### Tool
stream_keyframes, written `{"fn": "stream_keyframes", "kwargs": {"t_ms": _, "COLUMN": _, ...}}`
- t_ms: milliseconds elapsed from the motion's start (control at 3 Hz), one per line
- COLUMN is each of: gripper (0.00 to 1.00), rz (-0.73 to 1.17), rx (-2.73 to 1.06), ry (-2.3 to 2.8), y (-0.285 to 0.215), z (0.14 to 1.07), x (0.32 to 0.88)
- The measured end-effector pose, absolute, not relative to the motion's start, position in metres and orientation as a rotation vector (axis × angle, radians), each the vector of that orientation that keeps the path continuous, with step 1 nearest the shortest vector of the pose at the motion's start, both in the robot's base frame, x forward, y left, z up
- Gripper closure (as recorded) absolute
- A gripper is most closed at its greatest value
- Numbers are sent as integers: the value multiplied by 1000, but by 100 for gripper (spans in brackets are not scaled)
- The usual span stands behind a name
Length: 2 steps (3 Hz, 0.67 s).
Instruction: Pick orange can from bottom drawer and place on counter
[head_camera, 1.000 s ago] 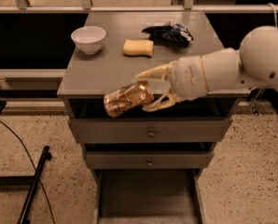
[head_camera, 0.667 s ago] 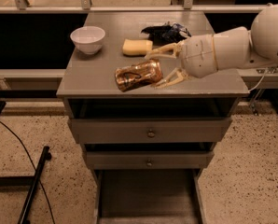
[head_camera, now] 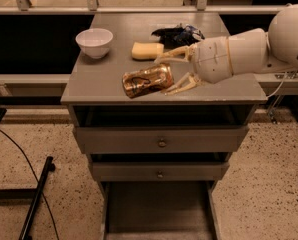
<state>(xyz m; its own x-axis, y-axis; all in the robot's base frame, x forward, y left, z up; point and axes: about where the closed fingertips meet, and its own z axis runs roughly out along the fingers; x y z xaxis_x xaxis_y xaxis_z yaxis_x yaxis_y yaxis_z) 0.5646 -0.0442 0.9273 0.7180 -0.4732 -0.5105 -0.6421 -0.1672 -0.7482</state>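
Observation:
The orange can (head_camera: 145,80) lies on its side, tilted, over the front middle of the counter (head_camera: 101,79). I cannot tell whether it touches the surface. My gripper (head_camera: 162,76) reaches in from the right. Its pale fingers (head_camera: 175,56) are shut on the can's right end, one behind it and one in front. The bottom drawer (head_camera: 159,211) stands pulled out at the foot of the cabinet, and its grey floor shows nothing in it.
A white bowl (head_camera: 94,41) sits at the counter's back left. A pale yellow sponge (head_camera: 147,50) and a dark foil bag (head_camera: 178,34) lie behind the can. Two shut drawers with round knobs (head_camera: 162,143) are below the counter. A black stand (head_camera: 36,199) is on the floor at left.
My gripper has carried the can up from in front of the top drawer to over the counter.

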Motion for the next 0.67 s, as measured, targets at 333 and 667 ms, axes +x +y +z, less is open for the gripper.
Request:
{"fn": "stream_keyframes", "kwargs": {"t_ms": 333, "gripper": 100, "rz": 178, "rx": -1694, "ry": 977, "y": -61, "z": 951, "x": 584}}
{"fn": "stream_keyframes", "kwargs": {"t_ms": 667, "gripper": 100, "rz": 230, "rx": -1520, "ry": 1140, "y": -80, "z": 963, "x": 603}}
